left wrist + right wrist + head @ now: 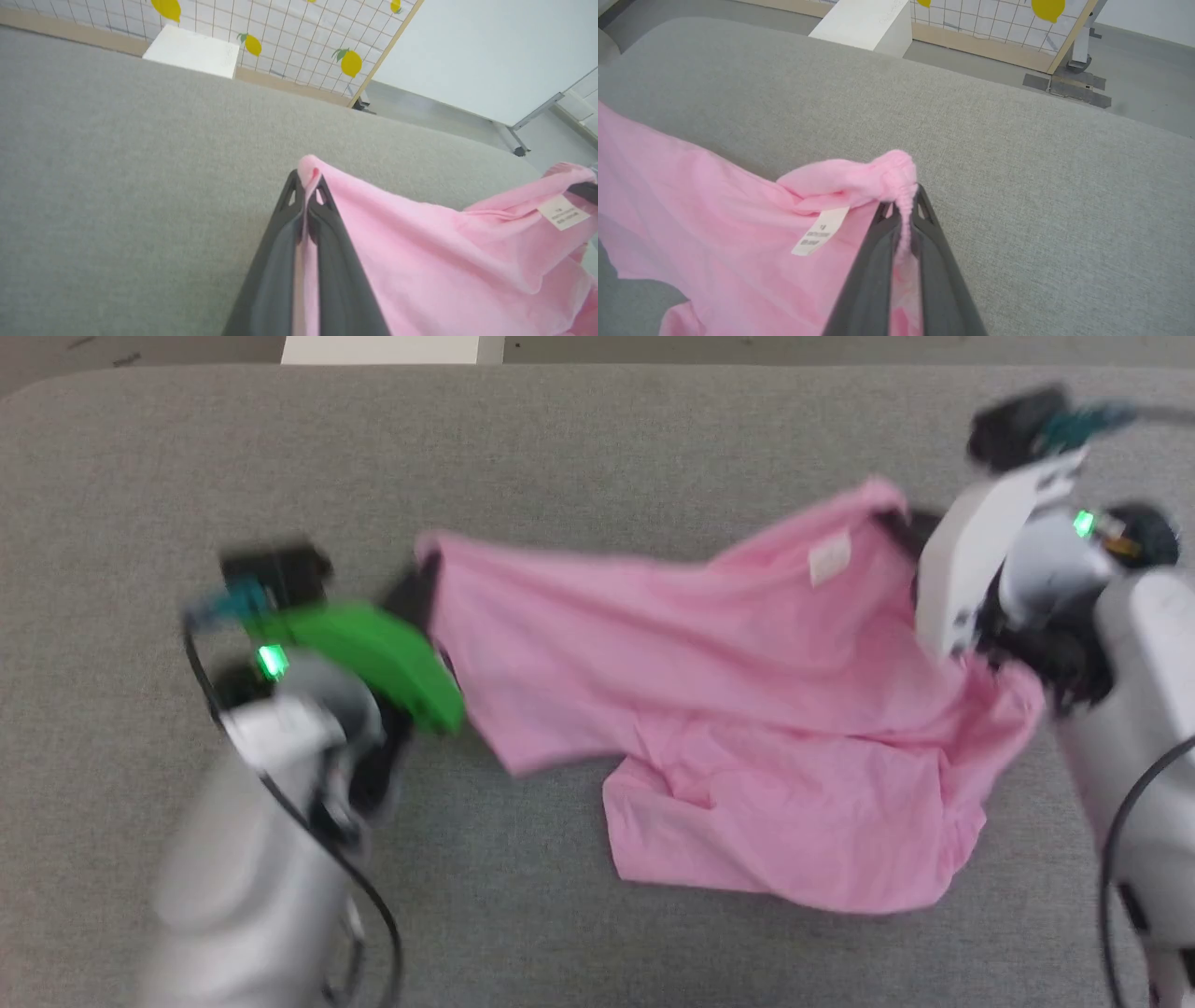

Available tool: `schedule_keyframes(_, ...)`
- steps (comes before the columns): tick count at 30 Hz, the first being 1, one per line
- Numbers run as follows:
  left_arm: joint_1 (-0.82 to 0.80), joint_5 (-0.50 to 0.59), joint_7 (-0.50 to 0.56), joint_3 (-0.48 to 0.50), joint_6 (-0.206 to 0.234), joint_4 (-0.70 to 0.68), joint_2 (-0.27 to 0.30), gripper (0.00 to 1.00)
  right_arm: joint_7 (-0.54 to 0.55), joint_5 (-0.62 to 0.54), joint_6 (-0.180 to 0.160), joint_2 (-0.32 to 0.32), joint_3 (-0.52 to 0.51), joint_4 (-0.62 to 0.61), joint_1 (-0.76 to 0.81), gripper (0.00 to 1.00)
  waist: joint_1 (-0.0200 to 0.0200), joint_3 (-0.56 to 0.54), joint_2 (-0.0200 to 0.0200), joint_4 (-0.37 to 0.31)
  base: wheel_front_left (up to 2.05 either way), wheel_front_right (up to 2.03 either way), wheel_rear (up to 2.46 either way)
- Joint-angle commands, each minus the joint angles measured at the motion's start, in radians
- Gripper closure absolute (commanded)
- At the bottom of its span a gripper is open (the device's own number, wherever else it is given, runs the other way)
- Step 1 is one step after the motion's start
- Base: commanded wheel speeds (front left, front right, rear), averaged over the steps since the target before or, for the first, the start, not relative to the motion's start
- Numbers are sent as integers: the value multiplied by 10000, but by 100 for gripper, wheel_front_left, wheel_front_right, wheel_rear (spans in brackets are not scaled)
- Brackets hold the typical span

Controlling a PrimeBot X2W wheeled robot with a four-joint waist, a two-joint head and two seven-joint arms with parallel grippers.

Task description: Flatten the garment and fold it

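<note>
The left gripper (307, 181) has its two long dark fingers pressed together on a corner of the plain light-pink thin cloth garment (709, 653). The right gripper (903, 203) is likewise clamped tight, on the garment's gathered edge, just beside the small white sewn-in tag (821, 231). The cloth stretches between them over the grey woven-fabric surface (597, 448), its lower part lying rumpled there towards the right arm. A white block (864, 23) stands beyond the far edge.
</note>
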Motion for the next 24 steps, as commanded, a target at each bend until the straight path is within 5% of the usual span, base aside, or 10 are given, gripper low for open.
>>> schedule_keyframes(1, -980, 116, 209, 107, -159, 61, 345, 100, 217, 339, -13, 62, -279, -123, -667, 100, 0, 200, 0, 53, 0, 0, 0)
schedule_keyframes(8, -5066, 673, 624, 346, -347, 1734, 949, 100, 632, 296, -13, 642, -1530, 470, -3815, 100, 0, 869, 0, -120, 0, 0, 0)
schedule_keyframes(16, -9014, 1697, -710, 293, -363, 3106, 1027, 100, -904, -978, -13, 1406, -2760, 1294, -7077, 100, 0, 1464, 0, -272, 0, 0, 0)
schedule_keyframes(24, -8833, 1713, -2073, 6, -1042, 3542, 808, 100, -1914, -398, -13, 1201, -2305, 1501, -6329, 100, 0, 1267, 0, -237, 0, 0, 0)
